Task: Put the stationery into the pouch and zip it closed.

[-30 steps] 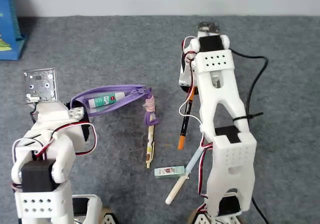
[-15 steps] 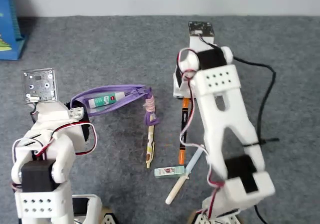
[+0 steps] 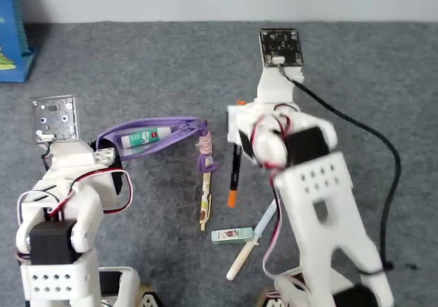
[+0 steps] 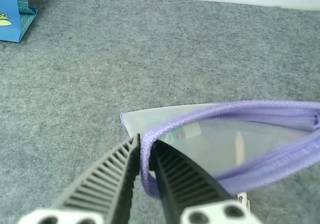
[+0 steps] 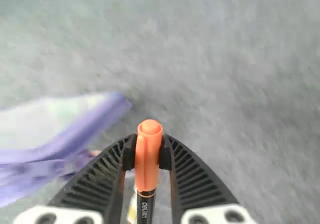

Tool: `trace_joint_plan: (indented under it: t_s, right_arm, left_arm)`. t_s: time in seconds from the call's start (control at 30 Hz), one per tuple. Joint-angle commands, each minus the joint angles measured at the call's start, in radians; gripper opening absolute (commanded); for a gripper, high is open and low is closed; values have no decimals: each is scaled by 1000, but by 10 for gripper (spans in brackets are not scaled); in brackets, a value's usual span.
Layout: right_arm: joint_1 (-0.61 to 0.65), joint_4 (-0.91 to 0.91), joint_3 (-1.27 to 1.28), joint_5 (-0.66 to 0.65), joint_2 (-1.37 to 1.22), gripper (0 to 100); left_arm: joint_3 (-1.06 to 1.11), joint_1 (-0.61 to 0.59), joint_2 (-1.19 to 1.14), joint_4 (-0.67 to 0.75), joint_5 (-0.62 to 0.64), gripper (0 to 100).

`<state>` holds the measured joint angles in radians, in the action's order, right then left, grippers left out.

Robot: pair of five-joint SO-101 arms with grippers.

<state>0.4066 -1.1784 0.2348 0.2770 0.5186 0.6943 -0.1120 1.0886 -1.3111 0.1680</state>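
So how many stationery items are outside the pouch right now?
4: an orange-and-black pen in the right hand, a beige pen by the zip pull of the pouch, a small green box, and a blue-and-cream pen beside it. The arm may hide more.

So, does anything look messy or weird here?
Nothing looks broken or spilled. The orange-tipped pen hangs from the right gripper by one end. A tan pen, an eraser and a pale pen lie loose on the carpet, outside the pouch.
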Motion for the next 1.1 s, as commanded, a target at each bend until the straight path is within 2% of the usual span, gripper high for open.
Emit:
trace_joint_plan:
  t_s: [0.0,0.23,0.33,0.5,0.73,1.07]
  right_arm:
    - [51,64,3,-11,153,7]
    - [162,82,3,11,386,7]
    - [202,130,5,60,467,7]
    - [245,236,35,66,541,7]
    - [280,483,173,127,625,7]
    - [274,935,508,123,631,7]
  left_arm:
    - [-4,-8,-9,20,6,11]
    - [-4,-8,-9,15,6,11]
    - [-4,-8,-9,15,6,11]
    - [-4,-8,-9,14,6,11]
    - [-2,-8,-9,14,6,11]
    - [13,-8,-9,15,6,11]
